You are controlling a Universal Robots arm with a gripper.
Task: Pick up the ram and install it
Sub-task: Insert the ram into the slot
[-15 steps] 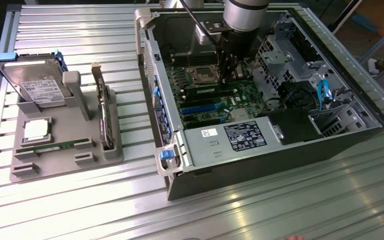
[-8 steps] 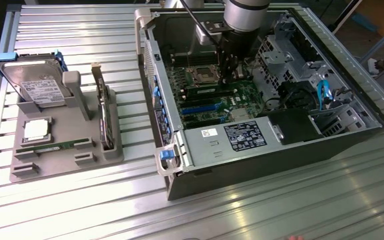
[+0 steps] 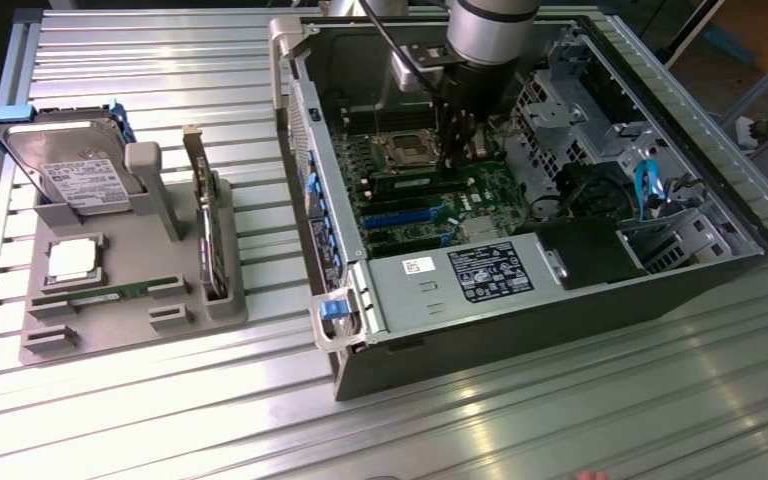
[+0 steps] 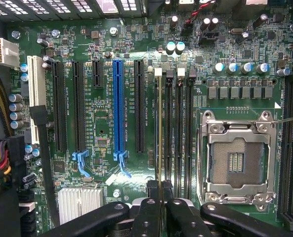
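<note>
Hard white glare floods the ribbed table (image 3: 558,420) to the left of the computer case (image 3: 411,350) — inside the case the motherboard (image 4: 102,98) is dimmer, evenly lit, shadowed near the walls.

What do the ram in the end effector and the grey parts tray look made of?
The ram, seen edge-on, shows a thin yellowish-green edge: probably circuit-board laminate. The grey parts tray is matte, with blocky moulded holders: likely plastic, though painted metal can't be excluded.
</note>
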